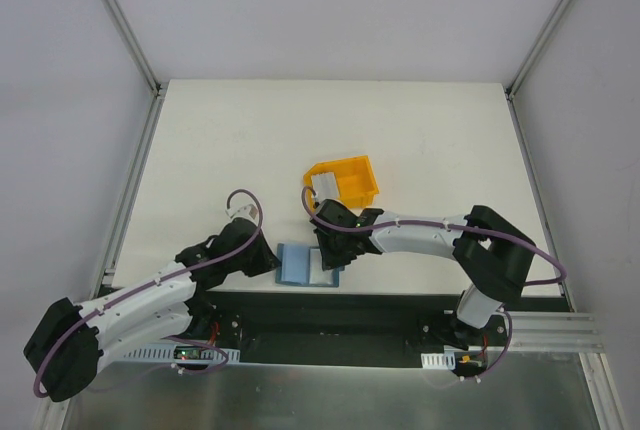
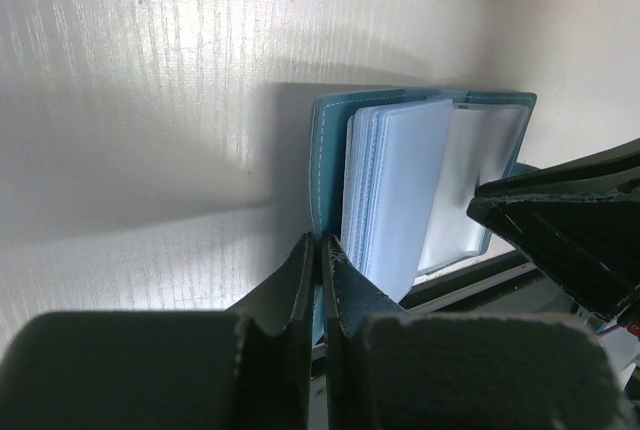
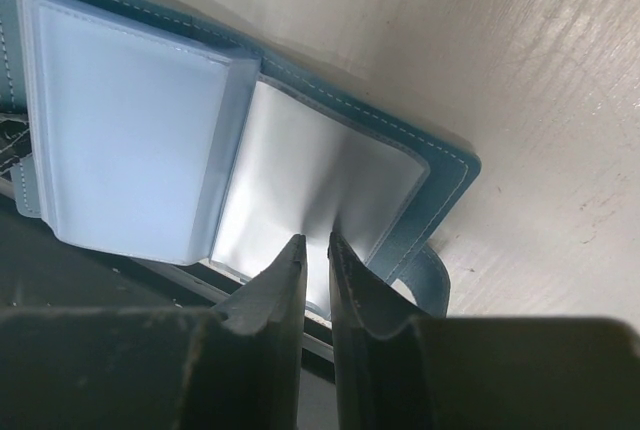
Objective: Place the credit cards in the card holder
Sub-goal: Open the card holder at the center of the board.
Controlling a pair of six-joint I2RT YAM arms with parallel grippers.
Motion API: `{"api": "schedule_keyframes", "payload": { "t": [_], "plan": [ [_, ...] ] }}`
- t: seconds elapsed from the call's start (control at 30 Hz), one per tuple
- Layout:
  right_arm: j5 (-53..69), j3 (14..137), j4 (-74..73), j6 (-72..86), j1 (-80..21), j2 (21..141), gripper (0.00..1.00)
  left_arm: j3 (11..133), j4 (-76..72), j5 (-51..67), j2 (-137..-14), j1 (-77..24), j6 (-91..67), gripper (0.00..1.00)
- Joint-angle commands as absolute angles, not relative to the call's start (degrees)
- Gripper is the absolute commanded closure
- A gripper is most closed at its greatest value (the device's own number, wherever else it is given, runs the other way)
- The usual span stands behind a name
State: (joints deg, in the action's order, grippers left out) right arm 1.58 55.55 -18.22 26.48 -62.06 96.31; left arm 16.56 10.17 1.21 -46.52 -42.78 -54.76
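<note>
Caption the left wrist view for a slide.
Left gripper clamps the teal cover edge of the open card holder, its clear pockets fanned out.

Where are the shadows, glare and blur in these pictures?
Top external view: even, soft light on the table. Left wrist view: a broad shadow falls left of the card holder; the left gripper looks dark and soft-edged. Right wrist view: the clear sleeves glare bright; the right gripper is silhouetted.

At the worktop's [image 1: 420, 140] near edge the open card holder [image 1: 298, 264] is boxed in: left fingers [image 2: 298, 275] clamped on its left edge, right fingers [image 3: 352, 275] low over its right page, yellow bin [image 1: 352, 176] just behind them. Toward the far edge the worktop is free.
</note>
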Motion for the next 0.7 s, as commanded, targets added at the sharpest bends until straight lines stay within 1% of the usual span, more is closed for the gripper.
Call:
{"api": "schedule_keyframes", "payload": {
  "t": [0.0,0.23,0.4,0.6,0.67],
  "plan": [
    [1.9,55.1,-18.5,26.4,-61.9,97.2,0.83,15.3,9.6,0.4,-46.2,-43.1,-55.5,1.0],
    [2.0,56.3,-17.8,24.3,-61.0,95.3,0.82,16.1,9.4,-1.4,-47.7,-43.1,-54.6,1.0],
    [3.0,57.0,-16.2,23.3,-59.2,93.5,0.82,16.3,9.2,-1.4,-49.8,-43.0,-57.8,1.0],
    [4.6,59.4,-15.6,21.4,-57.3,91.4,0.78,18.7,9.1,-1.7,-52.2,-43.2,-60.3,1.0],
    [5.0,59.9,-15.6,20.9,-56.5,90.9,0.74,19.9,9.2,-1.7,-52.6,-43.1,-59.8,1.0]
  ]
}}
